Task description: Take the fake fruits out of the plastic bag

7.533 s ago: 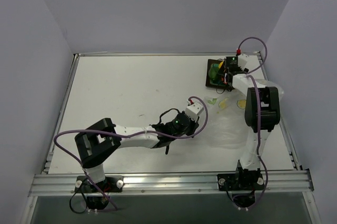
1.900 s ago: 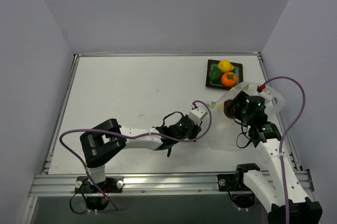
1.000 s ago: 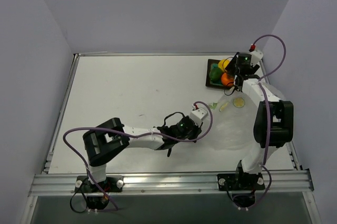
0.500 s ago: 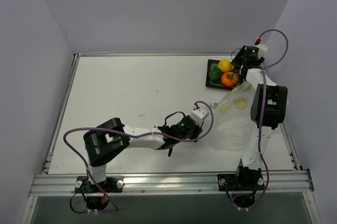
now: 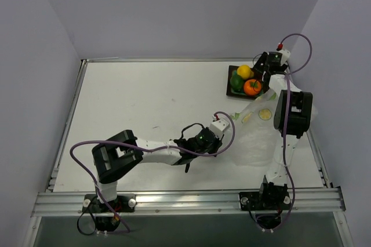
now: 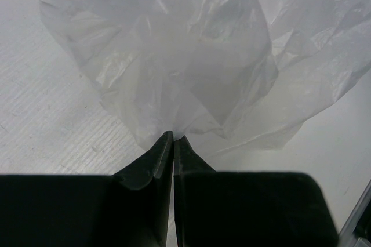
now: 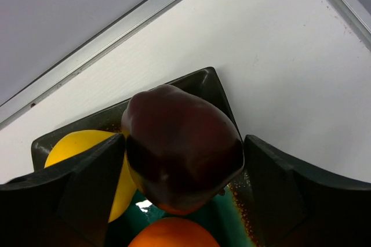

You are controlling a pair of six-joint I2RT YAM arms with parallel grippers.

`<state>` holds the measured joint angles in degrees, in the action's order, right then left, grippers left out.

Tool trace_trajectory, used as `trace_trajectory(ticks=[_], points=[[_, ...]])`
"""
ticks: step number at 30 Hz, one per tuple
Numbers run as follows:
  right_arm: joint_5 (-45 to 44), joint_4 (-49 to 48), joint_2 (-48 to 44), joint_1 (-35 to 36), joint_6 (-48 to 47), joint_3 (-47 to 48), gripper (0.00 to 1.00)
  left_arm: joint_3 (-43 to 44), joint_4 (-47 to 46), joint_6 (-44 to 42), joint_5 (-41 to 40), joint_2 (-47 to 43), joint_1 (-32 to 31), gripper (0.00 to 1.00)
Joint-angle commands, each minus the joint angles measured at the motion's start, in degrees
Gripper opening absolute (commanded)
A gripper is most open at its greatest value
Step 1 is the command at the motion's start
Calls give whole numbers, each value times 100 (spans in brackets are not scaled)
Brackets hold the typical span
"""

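In the right wrist view a dark red fruit [image 7: 182, 148] sits over the far corner of the dark tray [image 7: 203, 82]. My right gripper [image 7: 184, 142] stands open around it, with a thin gap at the right finger. The yellow lemon [image 7: 75, 154] and the orange fruit [image 7: 174, 238] lie beside it on the teal inside. From above, the lemon [image 5: 244, 71], a green fruit [image 5: 236, 81] and the orange one [image 5: 252, 87] fill the tray [image 5: 229, 89]. The clear plastic bag [image 5: 258, 134] lies crumpled on the table. My left gripper [image 6: 174, 137] is shut on a gathered fold of the bag [image 6: 185, 55].
The tray stands at the table's back right corner, close to the metal edge rail [image 7: 116, 32]. The right arm [image 5: 290, 113] reaches over the bag, which bears printed lemon slices [image 5: 265, 113]. The left arm [image 5: 156, 149] lies low across the front middle.
The right gripper has shifted slightly over the tray's right corner and its jaws have widened around the dark red fruit. The left gripper has stayed shut on the bag.
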<state>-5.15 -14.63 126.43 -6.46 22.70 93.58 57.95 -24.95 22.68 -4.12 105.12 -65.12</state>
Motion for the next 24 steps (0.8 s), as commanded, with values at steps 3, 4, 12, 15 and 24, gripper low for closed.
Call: trace_trajectory(ticks=[3, 4, 12, 15, 24], points=[[-109, 189, -206, -40, 121, 292, 86, 287, 25, -62, -54, -18, 35, 2], [-118, 215, -311, -40, 129, 301, 88, 287, 17, -62, -54, -18, 35, 2], [-74, 330, -1574, -40, 419, -111, 93, 234, -10, -53, -89, -149, 26, 2], [-4, 146, -2522, 4, 753, -971, 96, 199, 8, -88, -177, -255, 26, 3], [-118, -206, -6019, 548, 1666, -3652, 100, 23, 69, -316, -616, -843, 0, 13]])
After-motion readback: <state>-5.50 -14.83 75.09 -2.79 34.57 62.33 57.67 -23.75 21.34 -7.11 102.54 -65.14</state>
